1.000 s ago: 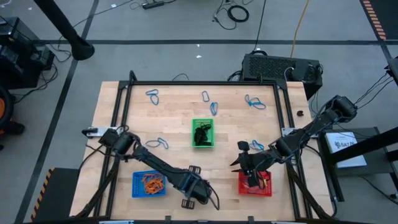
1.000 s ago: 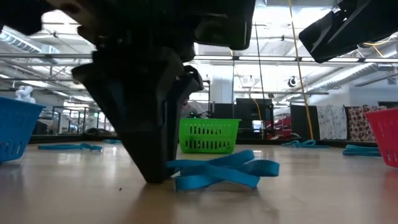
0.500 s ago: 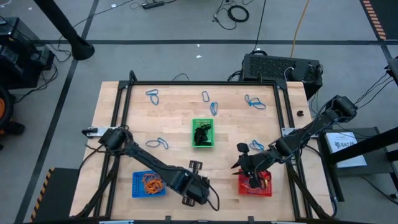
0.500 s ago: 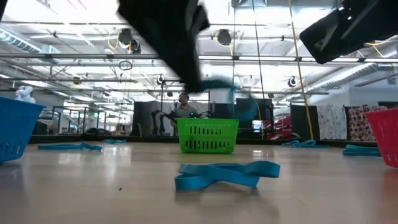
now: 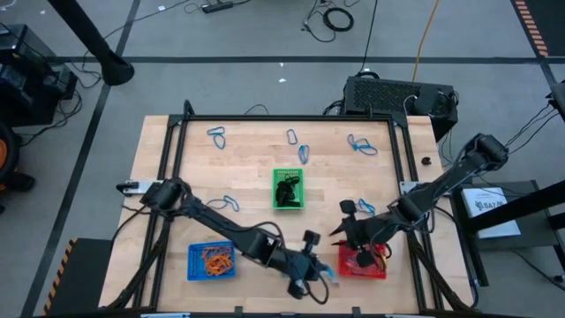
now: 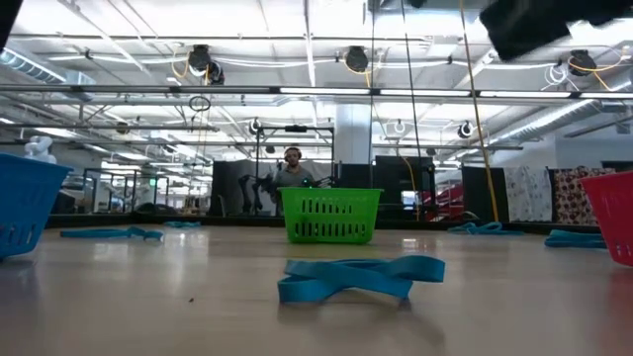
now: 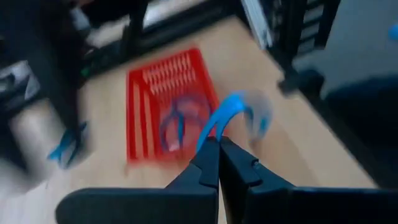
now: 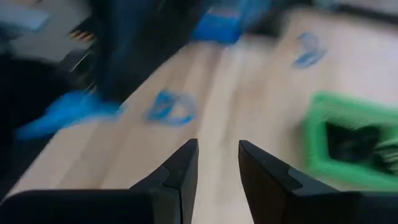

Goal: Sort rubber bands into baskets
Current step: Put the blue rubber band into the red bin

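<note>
- Rubber bands (image 5: 218, 135) in blue lie scattered along the table's (image 5: 159, 168) far edge, with one more toward the left edge and one close in front of the low camera, because those are the ones not yet sorted.
- Left gripper (image 7: 219, 144) is pinched fully shut on a blue rubber band (image 7: 225, 112), which arches up from the fingertips; the high view puts it at the near edge, just beside the red basket (image 5: 374, 268).
- Held so, the band looks to be on its way to that red basket, where the left wrist view shows blue loops already lying.
- Right gripper (image 8: 216, 148) hangs over the red basket's far left corner with its fingers partly apart and nothing between them, seemingly waiting its turn.
- Green basket (image 5: 288, 189) at mid-table holds black bands, and the blue basket (image 5: 212, 262) near the left near corner holds orange ones, so each colour has its own tray.
</note>
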Robot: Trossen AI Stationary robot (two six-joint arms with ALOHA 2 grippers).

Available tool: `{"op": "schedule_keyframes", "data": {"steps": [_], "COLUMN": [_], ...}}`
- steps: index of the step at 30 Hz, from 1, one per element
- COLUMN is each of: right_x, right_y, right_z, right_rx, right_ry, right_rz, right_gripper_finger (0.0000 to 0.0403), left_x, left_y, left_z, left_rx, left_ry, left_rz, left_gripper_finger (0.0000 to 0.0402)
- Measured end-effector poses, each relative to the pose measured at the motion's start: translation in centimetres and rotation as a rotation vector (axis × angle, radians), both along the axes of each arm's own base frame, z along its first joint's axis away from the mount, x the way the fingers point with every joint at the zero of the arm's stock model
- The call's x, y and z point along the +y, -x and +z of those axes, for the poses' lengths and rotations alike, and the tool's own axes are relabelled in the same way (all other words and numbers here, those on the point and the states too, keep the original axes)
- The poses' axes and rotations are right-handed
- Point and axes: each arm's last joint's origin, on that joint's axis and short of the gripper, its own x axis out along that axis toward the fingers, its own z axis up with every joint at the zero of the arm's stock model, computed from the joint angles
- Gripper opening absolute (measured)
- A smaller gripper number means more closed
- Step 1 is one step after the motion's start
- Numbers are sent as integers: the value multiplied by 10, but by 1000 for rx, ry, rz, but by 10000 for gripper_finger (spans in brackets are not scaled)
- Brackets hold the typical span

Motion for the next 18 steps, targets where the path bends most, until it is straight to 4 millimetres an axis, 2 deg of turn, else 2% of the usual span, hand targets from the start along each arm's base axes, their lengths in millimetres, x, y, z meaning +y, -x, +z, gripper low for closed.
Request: {"op": "schedule_keyframes", "data": {"steps": [4,11,18], "right_x": [-3,-1,1], "right_y": [11,33,37], "right_z": [16,14,11], "right_rx": [-116,-100,-80], "right_ry": [93,164,168], "right_rz": [-151,-279,-280], "right_gripper_finger": [109,109,109], "left_x": [5,23,51], "left_y": [-18,-45,-64], "left_z": [-13,-30,-58], "left_rx": [-104,-264,-266], "left_ry": [20,89,258], "left_rz": [-17,-27,57], "left_gripper_finger": [1,0,0]}}
